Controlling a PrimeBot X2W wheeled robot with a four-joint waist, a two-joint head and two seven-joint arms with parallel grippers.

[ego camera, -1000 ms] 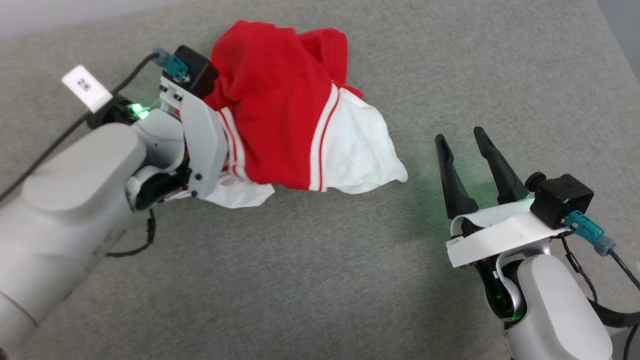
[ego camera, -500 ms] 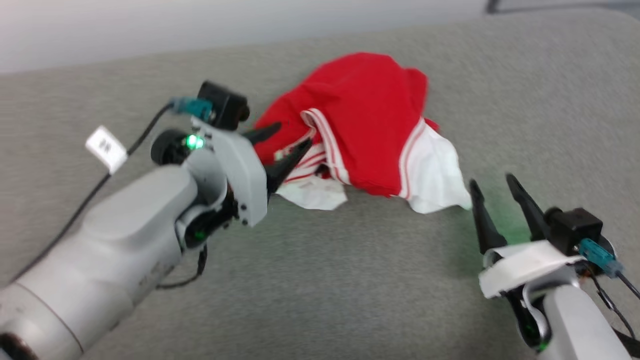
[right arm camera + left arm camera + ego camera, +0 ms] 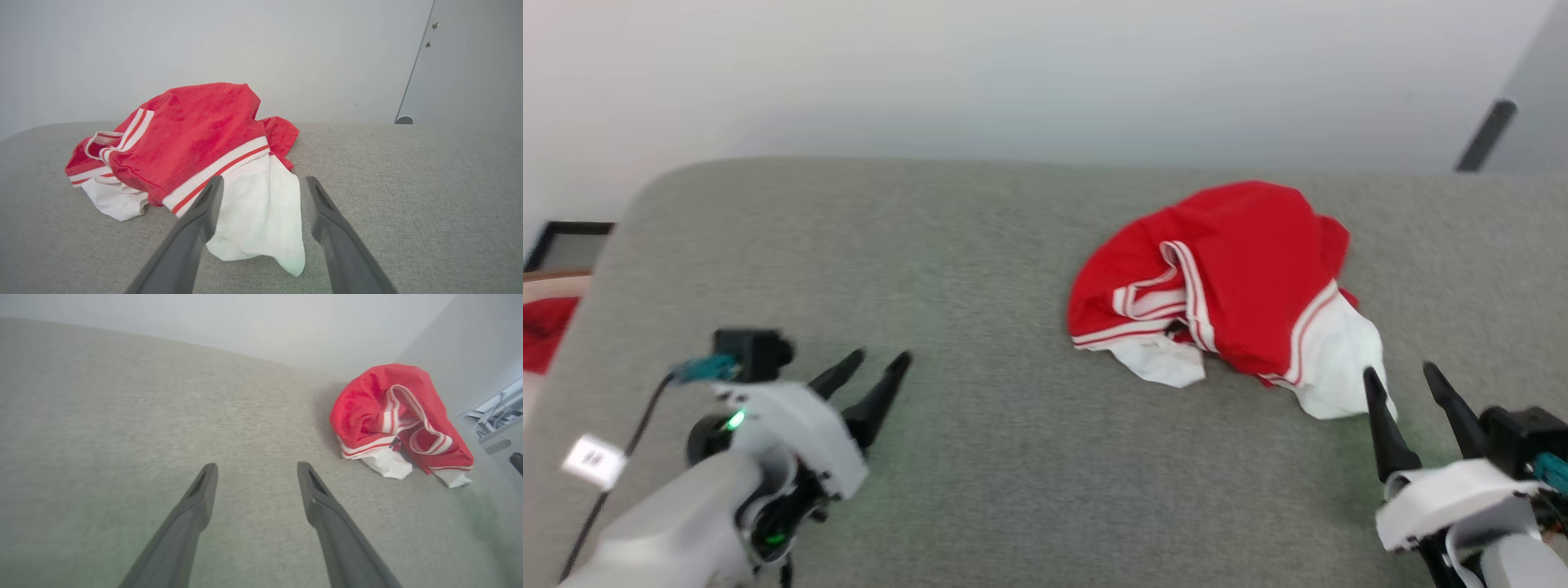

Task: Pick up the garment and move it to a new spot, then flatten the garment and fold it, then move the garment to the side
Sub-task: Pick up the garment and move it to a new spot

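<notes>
Left gripper (image 3: 880, 359) is wide open, both long dark fingers angled up and toward the right. Right gripper (image 3: 1398, 371) is open too, fingers pointing pretty much straight ahead. The pale left forearm (image 3: 662, 531) comes in bottom-left, the right wrist (image 3: 1454, 498) bottom-right.

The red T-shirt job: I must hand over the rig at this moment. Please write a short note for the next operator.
Left gripper: open, holding nothing, apart from the shirt.
Right gripper: open, holding nothing, fingertips near one white sleeve.
Red soft T-shirt with white sleeves and striped trim: crumpled heap on the grey fabric surface.
Done: seemingly the pick-up and move; the left gripper was in the shirt a second ago.
Left: flatten, fold, move to the side.
</notes>
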